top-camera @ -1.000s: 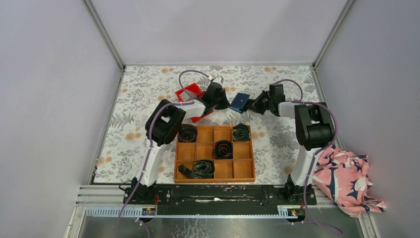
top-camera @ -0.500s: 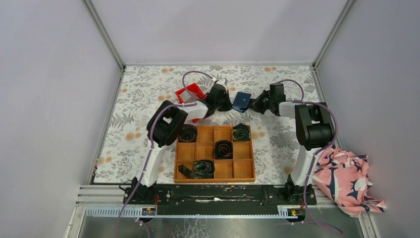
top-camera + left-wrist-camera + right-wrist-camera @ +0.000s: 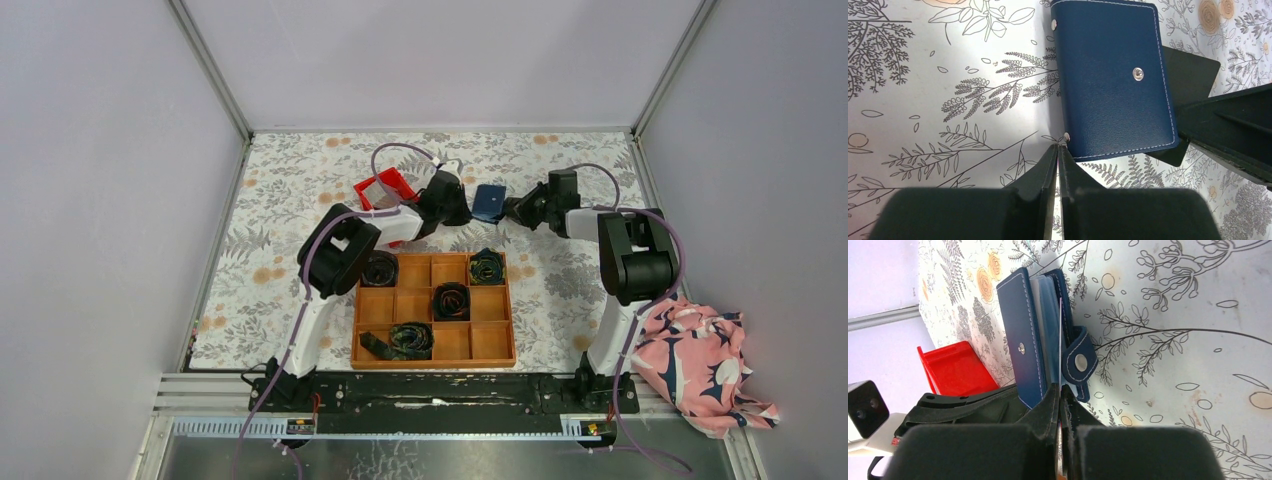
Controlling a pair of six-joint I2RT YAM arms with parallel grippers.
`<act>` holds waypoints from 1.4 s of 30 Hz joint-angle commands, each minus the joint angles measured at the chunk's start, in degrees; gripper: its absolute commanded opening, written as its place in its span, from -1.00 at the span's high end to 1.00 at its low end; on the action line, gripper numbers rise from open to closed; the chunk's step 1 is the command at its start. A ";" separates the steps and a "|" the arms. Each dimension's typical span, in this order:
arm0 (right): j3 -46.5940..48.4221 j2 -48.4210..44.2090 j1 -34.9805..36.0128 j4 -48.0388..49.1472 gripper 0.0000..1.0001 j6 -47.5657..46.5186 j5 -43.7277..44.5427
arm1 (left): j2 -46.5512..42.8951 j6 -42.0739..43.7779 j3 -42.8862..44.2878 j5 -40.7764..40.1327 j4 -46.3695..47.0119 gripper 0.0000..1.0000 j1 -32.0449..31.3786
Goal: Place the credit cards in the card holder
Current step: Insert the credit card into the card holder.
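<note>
The navy-blue card holder (image 3: 488, 203) lies cover up on the floral table between my two grippers. In the left wrist view the card holder (image 3: 1113, 80) shows its closed cover with a snap stud. My left gripper (image 3: 1058, 146) is shut and empty, tips at the holder's near corner. In the right wrist view the holder (image 3: 1030, 345) gapes open, pale pockets and snap tab (image 3: 1079, 360) showing. My right gripper (image 3: 1060, 386) is shut on a thin card (image 3: 1060, 332), seen edge-on and reaching into the pockets. No other card shows.
A red plastic bin (image 3: 383, 186) sits just left of the left gripper (image 3: 467, 207). A wooden grid tray (image 3: 507, 310) with dark fabric rolls (image 3: 451, 300) lies nearer the arm bases. A pink patterned cloth (image 3: 700, 360) lies off the table's right edge.
My left gripper has edged slightly right, still at the card holder. The holder has turned a little between the two grippers. The right gripper has barely shifted.
</note>
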 commanded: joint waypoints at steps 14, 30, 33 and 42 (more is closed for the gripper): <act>0.16 3.00 -1.80 10.60 1.00 0.01 -7.48 | -0.31 4.19 3.51 -7.14 -12.75 0.57 1.46; 4.18 5.56 -1.78 10.23 1.00 -5.25 -10.56 | 2.73 6.36 8.65 -2.26 -9.51 0.57 2.01; 5.64 5.59 -1.80 9.31 1.00 -6.87 -10.97 | 3.47 6.60 9.25 -0.89 -9.10 0.60 2.01; 10.54 6.23 -0.51 3.91 1.00 -12.41 -11.95 | 4.57 6.13 9.43 1.25 -7.99 0.70 2.00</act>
